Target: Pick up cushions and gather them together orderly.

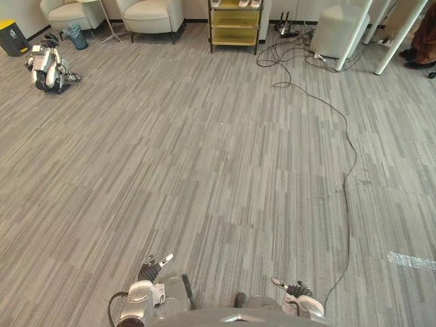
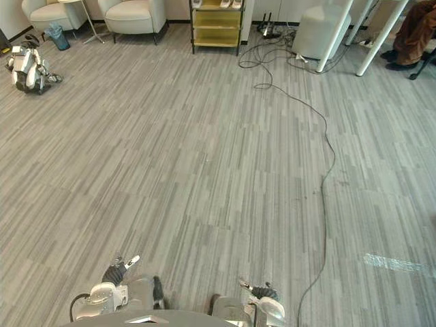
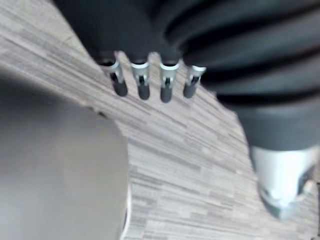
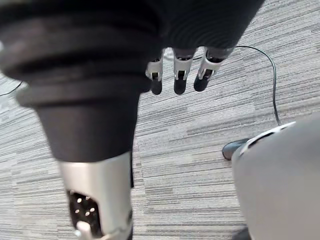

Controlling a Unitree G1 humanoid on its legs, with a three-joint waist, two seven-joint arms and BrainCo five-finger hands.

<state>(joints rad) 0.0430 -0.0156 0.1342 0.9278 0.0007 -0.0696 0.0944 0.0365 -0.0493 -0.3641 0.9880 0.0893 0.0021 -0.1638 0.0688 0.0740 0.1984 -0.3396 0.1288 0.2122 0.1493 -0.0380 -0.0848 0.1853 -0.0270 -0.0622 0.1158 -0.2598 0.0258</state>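
The left hand (image 1: pixel 151 269) and right hand (image 1: pixel 298 291) hang relaxed, empty. The cushions, perhaps on the far armchairs (image 1: pixel 151 15), should be soft and light; pinch an edge.

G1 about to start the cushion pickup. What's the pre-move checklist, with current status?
1. Left hand free: ok, open, holding nothing.
2. Right hand free: ok, open, holding nothing.
3. Cushion target located: not ok; ahead lie carpet floor, two armchairs and a yellow shelf.
4. Floor obstacles: ok; a grey-white machine lies far left, off the middle.
5. Person spacing: ok; at the far right edge, well away from both hands.
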